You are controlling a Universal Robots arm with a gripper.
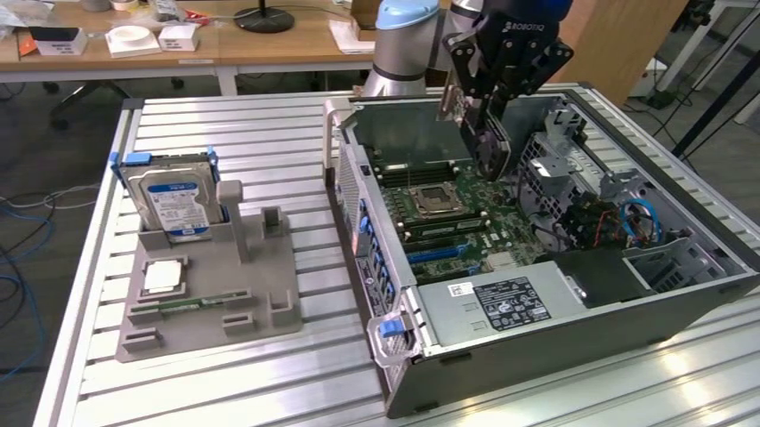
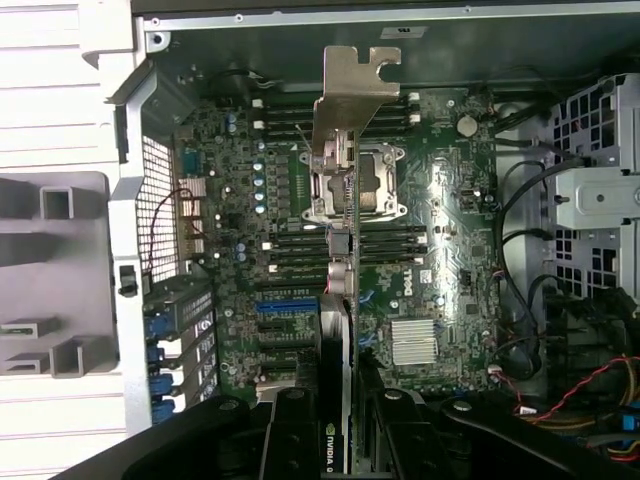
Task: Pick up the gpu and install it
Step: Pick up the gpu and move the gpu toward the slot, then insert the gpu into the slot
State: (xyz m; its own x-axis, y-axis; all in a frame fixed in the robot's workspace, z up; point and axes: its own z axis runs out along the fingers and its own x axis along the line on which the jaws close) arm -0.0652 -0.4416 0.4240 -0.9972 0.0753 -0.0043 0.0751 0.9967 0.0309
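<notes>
The gpu [image 1: 493,147] hangs on edge inside the open computer case [image 1: 392,356], above the motherboard [image 1: 457,218]. My gripper [image 1: 481,100] is shut on its upper edge. In the wrist view the gpu [image 2: 347,250] appears edge-on between my black fingers [image 2: 292,430], with its silver end bracket [image 2: 356,92] pointing toward the case's far wall. It hovers over the processor socket [image 2: 375,190] and memory slots, apart from the board. The blue expansion slots [image 2: 288,307] lie to one side of the card.
A grey parts holder [image 1: 255,298] on the slatted table at the exterior view's left carries an upright hard drive [image 1: 174,203], a small square chip [image 1: 163,277] and a memory stick [image 1: 196,303]. The case's drive cage [image 1: 558,169] and cables [image 1: 635,222] crowd its right side.
</notes>
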